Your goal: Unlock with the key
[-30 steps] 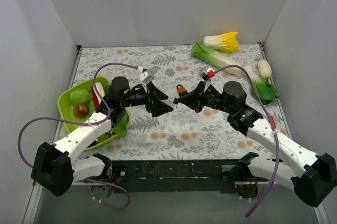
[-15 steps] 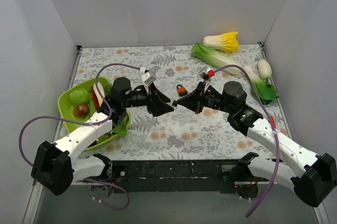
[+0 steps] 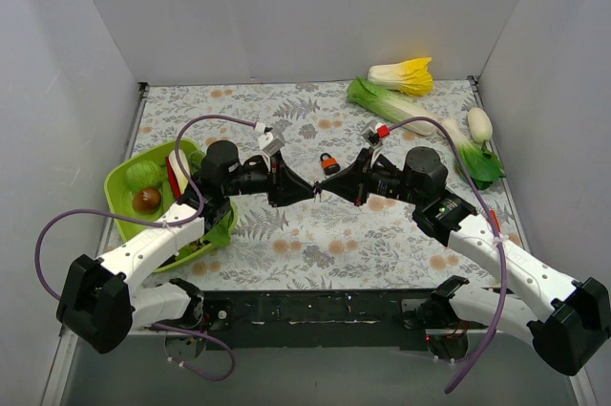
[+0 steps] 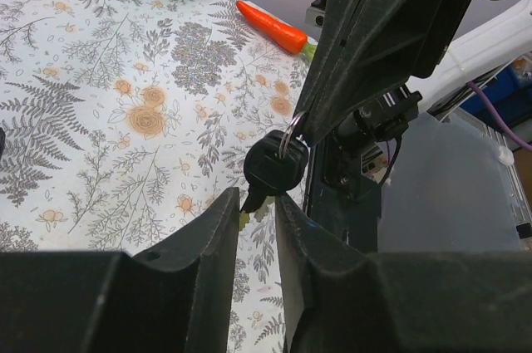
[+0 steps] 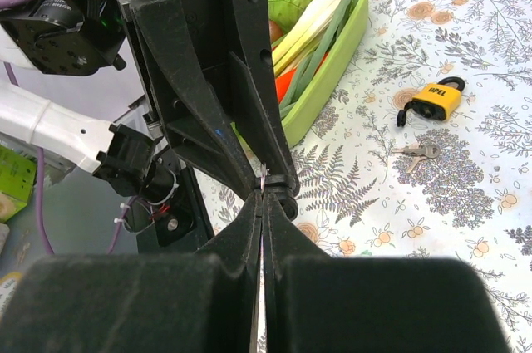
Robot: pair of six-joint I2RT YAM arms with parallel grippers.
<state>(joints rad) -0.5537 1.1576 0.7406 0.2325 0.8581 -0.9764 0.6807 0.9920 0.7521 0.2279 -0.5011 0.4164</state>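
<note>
**Where two grippers meet above the table [image 3: 286,110], the key [image 4: 274,166] hangs between them**

Since a fern-printed cloth covers the table, everything loose lies on that pattern. The left arm [image 3: 143,248] and the right arm [image 3: 506,258] reach inward from the near edge, and their tips meet near the middle. A green basket [image 5: 332,79] of vegetables sits at the left edge. A long leafy green [image 3: 420,124], a yellow-and-white cabbage [image 3: 402,74] and a white radish [image 3: 479,124] lie at the far right. The left wrist view also shows a carrot [image 4: 270,27] on the cloth. A padlock [image 3: 328,163] with a yellow-orange body lies just beyond the meeting tips, with loose silver keys [image 5: 420,151] just beside it.

The right gripper [image 5: 263,203] is pressed fully together on the key's ring, so the key hangs in the air, off the cloth. Its black head sits next to the ring and its shank points toward the left gripper [image 4: 256,199]. That gripper stands at a slim gap with the shank dipping between its fingers. Whether they actually pinch the key cannot be told.
</note>
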